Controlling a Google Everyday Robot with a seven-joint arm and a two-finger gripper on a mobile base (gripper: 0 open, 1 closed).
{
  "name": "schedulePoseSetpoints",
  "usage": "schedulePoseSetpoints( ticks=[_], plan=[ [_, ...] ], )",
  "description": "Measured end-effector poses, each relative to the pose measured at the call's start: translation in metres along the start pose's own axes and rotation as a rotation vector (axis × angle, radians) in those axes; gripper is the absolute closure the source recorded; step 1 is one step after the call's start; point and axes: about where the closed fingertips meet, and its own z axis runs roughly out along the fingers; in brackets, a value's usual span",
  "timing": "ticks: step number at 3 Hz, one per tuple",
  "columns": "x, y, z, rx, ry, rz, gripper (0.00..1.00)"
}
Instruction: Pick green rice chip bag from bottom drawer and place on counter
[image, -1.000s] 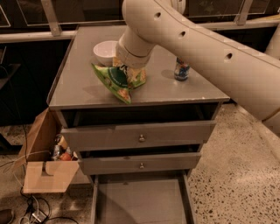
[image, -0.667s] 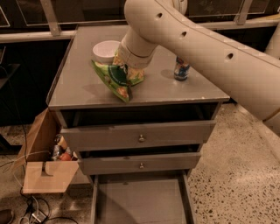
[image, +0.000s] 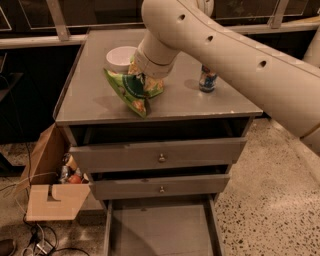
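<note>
Bottom drawer (image: 160, 230): pulled out, nothing in it.
Counter (image: 210, 105): the bag's lower corner touches it near the front edge.
Green rice chip bag (image: 131, 90): tilted on that corner, just as a second ago.
Hand (image: 143, 80): opening at the bag's top and barely moved since.
Meaning: the bag looks placed, so I judge the release is under way.
Behind: white bowl (image: 121, 57) and drink can (image: 207, 80), both unmoved.

Pale speckled terrazzo floor (image: 270, 200) at four o'clock; open brown cardboard box (image: 50, 202) at eight o'clock; tangled dark cables (image: 37, 244) at seven.
</note>
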Motion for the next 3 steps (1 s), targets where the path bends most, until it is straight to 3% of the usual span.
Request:
schedulePoseSetpoints(
  ticks=[2,3],
  plan=[
    [0.0,0.0,0.0001,0.0,0.0,0.0,0.11],
    [0.0,0.0,0.0001,0.0,0.0,0.0,0.0]
  ],
)
